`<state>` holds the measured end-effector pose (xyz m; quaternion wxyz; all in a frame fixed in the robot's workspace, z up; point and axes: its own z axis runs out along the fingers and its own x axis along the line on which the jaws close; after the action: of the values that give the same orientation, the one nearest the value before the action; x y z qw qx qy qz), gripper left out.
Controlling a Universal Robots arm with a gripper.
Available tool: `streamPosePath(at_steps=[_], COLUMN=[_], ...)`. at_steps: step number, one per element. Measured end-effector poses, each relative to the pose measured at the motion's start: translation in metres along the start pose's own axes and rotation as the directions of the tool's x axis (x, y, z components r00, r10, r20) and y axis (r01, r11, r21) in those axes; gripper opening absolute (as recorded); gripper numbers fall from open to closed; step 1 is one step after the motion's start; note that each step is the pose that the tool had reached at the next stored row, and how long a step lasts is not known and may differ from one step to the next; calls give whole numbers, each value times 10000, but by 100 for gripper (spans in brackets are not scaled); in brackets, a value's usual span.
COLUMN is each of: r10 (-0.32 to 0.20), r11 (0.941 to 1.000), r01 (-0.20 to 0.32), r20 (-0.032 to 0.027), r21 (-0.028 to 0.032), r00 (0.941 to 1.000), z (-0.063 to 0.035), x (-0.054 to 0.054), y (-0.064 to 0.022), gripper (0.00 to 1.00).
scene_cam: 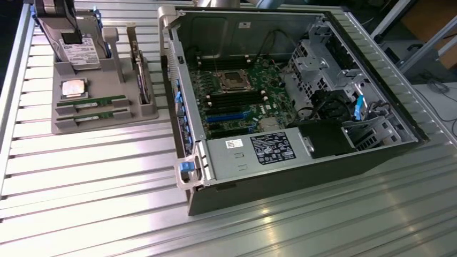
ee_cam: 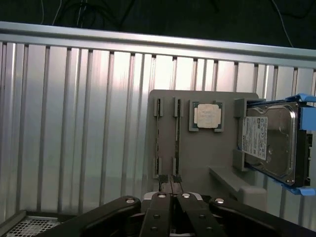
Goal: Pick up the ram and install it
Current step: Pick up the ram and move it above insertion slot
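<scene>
Pincer [ee_cam: 171,185]: closed, empty, near holder [scene_cam: 71,127]; ram [scene_cam: 91,101] and twin [scene_cam: 93,114] slotted edgewise, top edges exposed for gripping.

I'm working in a robotics lab or test workshop, not an office. The bench [scene_cam: 107,176] is ribbed aluminium profile right across the exterior view. From the centre to the right of that frame, a desktop computer case [scene_cam: 286,182] lies open with its motherboard [scene_cam: 232,93] bared. In the upper left, a grey moulded fixture [scene_cam: 71,126] presents loose parts, a hard drive [scene_cam: 82,51] among them. Aluminium framing struts [scene_cam: 428,37] and trailing cables [scene_cam: 439,88] crowd the upper right corner. My black gripper [ee_cam: 171,183] hangs over that fixture.
</scene>
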<state>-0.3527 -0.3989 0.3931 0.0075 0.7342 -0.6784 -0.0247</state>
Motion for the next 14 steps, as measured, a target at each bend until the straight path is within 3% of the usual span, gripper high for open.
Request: streamPosePath(at_steps=[1, 4, 5, 6, 14], r10=[0, 0, 0, 0, 1], r11=[10000, 10000, 10000, 10000, 10000], r01=[0, 0, 0, 0, -1], r20=[0, 0, 0, 0, 0], r21=[0, 0, 1, 0, 0], r00=[10000, 10000, 10000, 10000, 10000], z=[0, 0, 0, 0, 8], x=[0, 0, 0, 0, 1], y=[0, 0, 0, 0, 0], gripper=[11, 30, 30, 36, 36])
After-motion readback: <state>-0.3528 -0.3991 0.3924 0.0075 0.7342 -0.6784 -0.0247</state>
